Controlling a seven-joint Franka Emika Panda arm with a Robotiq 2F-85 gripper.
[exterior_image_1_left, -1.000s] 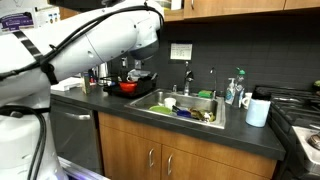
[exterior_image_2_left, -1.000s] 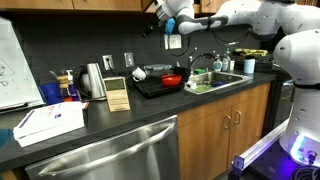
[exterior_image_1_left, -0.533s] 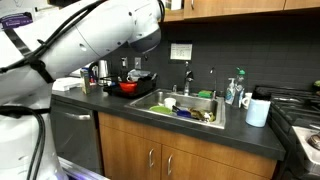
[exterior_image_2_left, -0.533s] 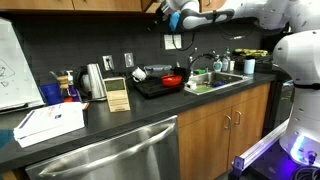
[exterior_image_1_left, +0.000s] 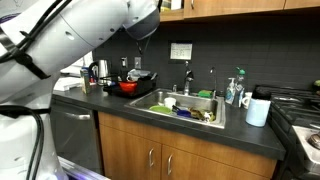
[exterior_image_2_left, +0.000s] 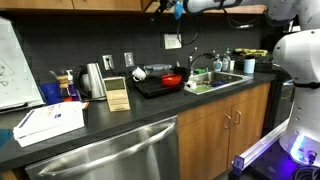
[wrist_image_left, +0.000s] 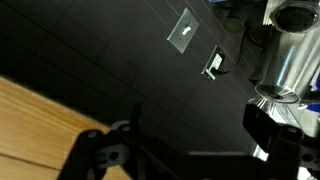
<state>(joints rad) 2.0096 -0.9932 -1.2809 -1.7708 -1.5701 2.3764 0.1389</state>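
My gripper (exterior_image_2_left: 178, 8) is raised high in front of the upper cabinets, above the counter and far from anything on it. In the wrist view its two dark fingers stand wide apart with nothing between them (wrist_image_left: 185, 150). That view faces the dark backsplash, with a light switch, a wall outlet (wrist_image_left: 183, 28) and a steel kettle (wrist_image_left: 285, 60). Below, a red bowl (exterior_image_1_left: 128, 87) sits on a black tray beside the sink (exterior_image_1_left: 185, 105); it also shows in the exterior view from the other side (exterior_image_2_left: 173, 80).
The sink holds dishes. A kettle (exterior_image_2_left: 92, 80), a tan box (exterior_image_2_left: 118, 93) and a stack of white papers (exterior_image_2_left: 48, 122) stand on the dark counter. A pale blue canister and a soap bottle (exterior_image_1_left: 235, 90) stand by the stove (exterior_image_1_left: 300, 115). The arm's bulk fills the upper left in an exterior view.
The arm has risen: the gripper moved up from beside the wall note to the top edge, near the upper cabinets. Nothing on the counter moved.
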